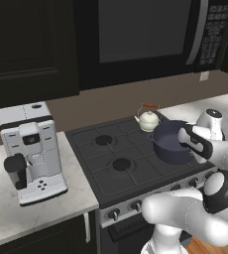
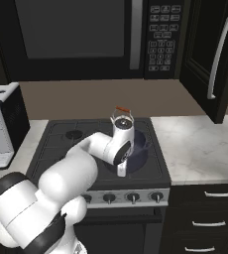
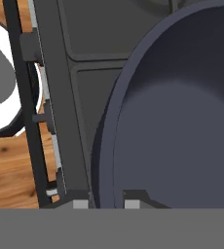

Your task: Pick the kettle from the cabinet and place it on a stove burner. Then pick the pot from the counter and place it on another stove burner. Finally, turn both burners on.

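The cream-white kettle [image 1: 148,119] [image 2: 122,119] stands on the stove's back right burner. In front of it the dark navy pot [image 1: 169,144] [image 2: 142,152] [image 3: 182,121] is over the front right burner; whether it rests on the grate I cannot tell. My gripper [image 3: 105,202] [image 2: 121,172] reaches down over the pot's near edge, open around the rim, with one finger inside the wall and one outside. Two burners [image 1: 121,164] on the left side of the stove are bare. The black cabinet [image 2: 210,59] with its silver bar handle hangs at the upper right.
A row of knobs [image 2: 133,197] runs along the stove front. The black microwave [image 2: 86,34] hangs above the stove. A white coffee machine [image 1: 31,149] stands on the left counter. The marbled counter [image 2: 200,144] lies to the right of the stove.
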